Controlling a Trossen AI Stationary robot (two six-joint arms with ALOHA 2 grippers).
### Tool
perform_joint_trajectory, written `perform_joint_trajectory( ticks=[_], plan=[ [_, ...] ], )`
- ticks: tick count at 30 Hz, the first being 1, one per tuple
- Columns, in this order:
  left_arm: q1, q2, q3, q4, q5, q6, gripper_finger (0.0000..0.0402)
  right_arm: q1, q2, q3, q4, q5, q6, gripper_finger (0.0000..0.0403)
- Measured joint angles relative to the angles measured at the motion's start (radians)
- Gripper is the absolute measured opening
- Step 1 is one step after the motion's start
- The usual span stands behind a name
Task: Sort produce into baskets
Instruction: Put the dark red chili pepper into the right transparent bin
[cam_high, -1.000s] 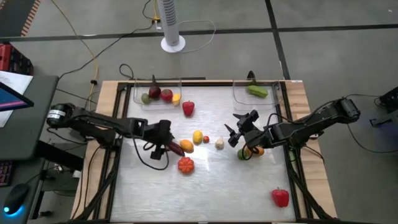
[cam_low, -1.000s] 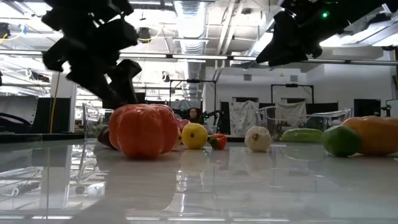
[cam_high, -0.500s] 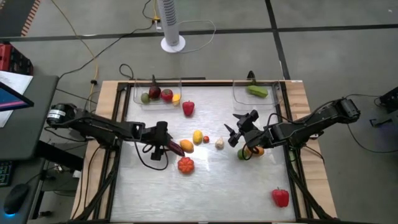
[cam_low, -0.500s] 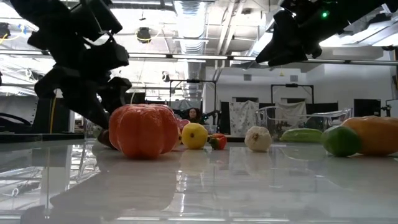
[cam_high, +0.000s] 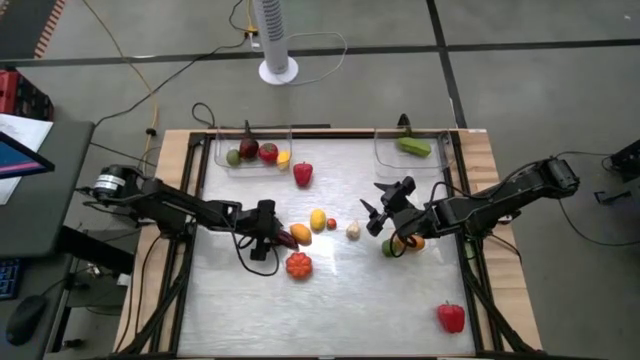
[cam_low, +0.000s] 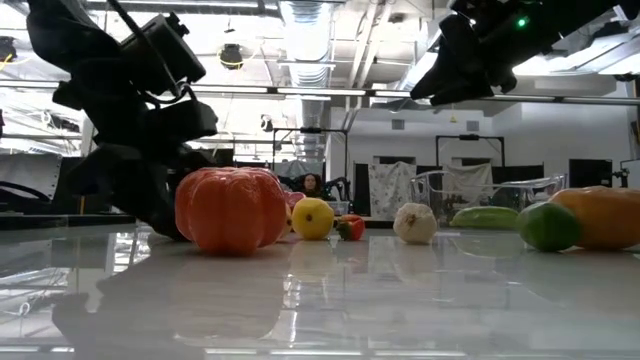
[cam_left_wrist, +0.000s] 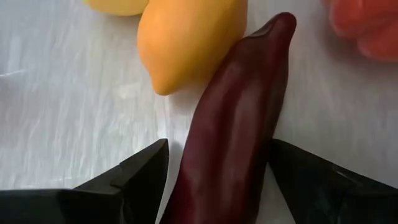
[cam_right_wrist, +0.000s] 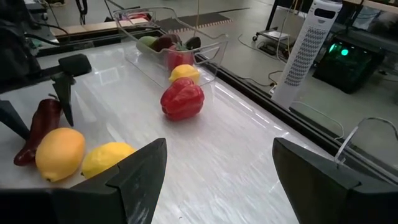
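Midway through a sorting job, the left gripper (cam_high: 272, 238) sits at centre-left of the overhead frame with its fingers spread to either side of a dark eggplant (cam_left_wrist: 239, 118), which lies flat on the table (cam_high: 350, 300); whether the fingers already touch it cannot be told, and it looks not yet lifted. The eggplant's tip rests against a yellow-orange lemon (cam_high: 300, 235), with an orange tomato (cam_high: 298, 265) just below it. The right gripper (cam_high: 376, 208) hangs right of centre, fingers spread and holding nothing, above a lime (cam_high: 389, 247) and an orange fruit (cam_high: 412, 241). The sorting seems under way but far from finished: the left basket (cam_high: 222, 155) in the upper left holds about four pieces, the right basket (cam_high: 382, 152) in the upper right holds a cucumber (cam_high: 413, 147), while most produce sits on the open table, including a second lemon (cam_high: 318, 219), a garlic bulb (cam_high: 353, 230), a small red piece (cam_high: 332, 224), a red pepper (cam_high: 302, 175) just below the left basket and another red pepper (cam_high: 451, 317) alone in the lower right
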Motion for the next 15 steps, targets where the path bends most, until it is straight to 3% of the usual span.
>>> perform_joint_trajectory(
  ticks=[7, 15],
  plan=[
    [0.000, -0.048, 0.028, -0.051, -0.015, 0.023, 0.0249, 0.000, 0.000, 0.000, 0.008, -0.043, -0.004, 0.0320],
    [0.001, -0.088, 0.112, -0.251, -0.056, 0.062, 0.0122, 0.000, 0.000, 0.000, 0.041, -0.059, -0.034, 0.0320]
  ],
)
